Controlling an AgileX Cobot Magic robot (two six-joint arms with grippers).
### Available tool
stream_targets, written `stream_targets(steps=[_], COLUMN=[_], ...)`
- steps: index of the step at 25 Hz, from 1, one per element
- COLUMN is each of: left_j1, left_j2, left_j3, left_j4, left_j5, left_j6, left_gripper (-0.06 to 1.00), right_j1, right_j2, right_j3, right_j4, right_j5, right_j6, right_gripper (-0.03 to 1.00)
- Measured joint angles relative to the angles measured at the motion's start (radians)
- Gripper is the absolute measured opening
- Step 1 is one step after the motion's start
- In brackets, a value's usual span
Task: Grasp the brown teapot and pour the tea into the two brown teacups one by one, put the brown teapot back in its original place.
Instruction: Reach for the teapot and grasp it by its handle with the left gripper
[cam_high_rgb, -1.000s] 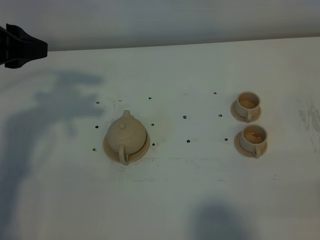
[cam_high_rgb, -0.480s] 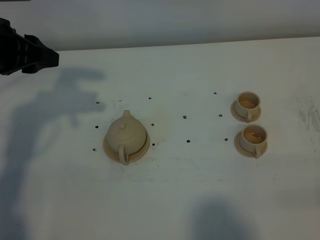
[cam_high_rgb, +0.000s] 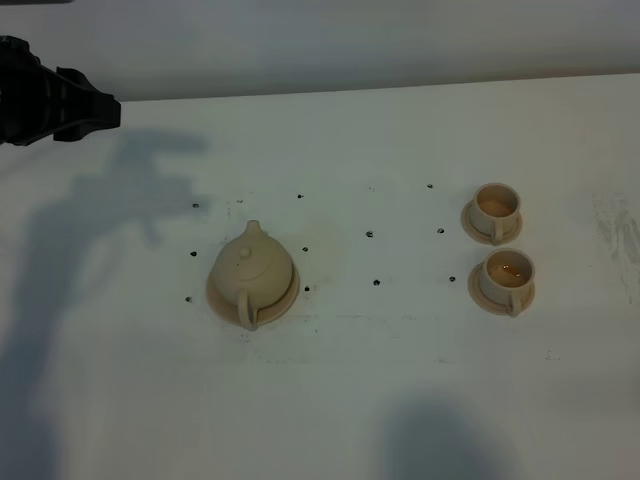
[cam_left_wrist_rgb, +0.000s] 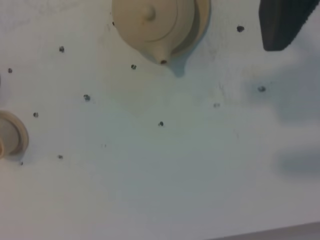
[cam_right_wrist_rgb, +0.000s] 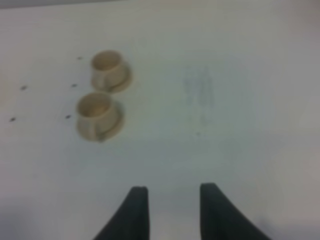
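Observation:
The brown teapot (cam_high_rgb: 254, 270) stands upright with its lid on, on its wide saucer (cam_high_rgb: 287, 300) left of the middle; the left wrist view shows it too (cam_left_wrist_rgb: 150, 20). The two brown teacups (cam_high_rgb: 497, 205) (cam_high_rgb: 508, 272) sit on small saucers at the right, and the nearer one shows a reddish glint of tea (cam_high_rgb: 513, 266). My left gripper (cam_high_rgb: 100, 105) hovers at the far left, well away from the pot, with one finger (cam_left_wrist_rgb: 282, 22) showing and nothing near it. My right gripper (cam_right_wrist_rgb: 170, 190) is open and empty, well short of the cups (cam_right_wrist_rgb: 107, 67) (cam_right_wrist_rgb: 97, 112).
Small dark dots (cam_high_rgb: 370, 234) mark the white table (cam_high_rgb: 400, 380) around the pot and cups. A cup saucer (cam_left_wrist_rgb: 12, 140) shows at the edge of the left wrist view. The table's far edge (cam_high_rgb: 400, 88) meets a grey wall.
My left arm has come further into the exterior view from the left edge, toward the right. The teapot and both cups have not moved.

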Motion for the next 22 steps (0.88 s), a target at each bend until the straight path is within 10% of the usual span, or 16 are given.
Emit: stream_targets(steps=[7,14,22], left_j1=[-0.028,-0.231,-0.472], left_j2=[0.015,0.026,0.096], left_j3=[0.000,0.000,0.000], left_j4=[-0.026,-0.002,0.290], left_j5=[0.046,0.013,0.008], left_j6=[0.000,-0.016,-0.265], left_gripper=[0.42,0.42,0.38], right_j1=[-0.112,-0.113,-0.113], right_j2=[0.000,0.000,0.000], right_j3=[0.000,0.000,0.000], right_j4=[0.000,0.000,0.000], right_j5=[-0.001,-0.001,-0.001], right_j6=[0.002,0.003,0.006], right_gripper=[0.23,0.23,0.23])
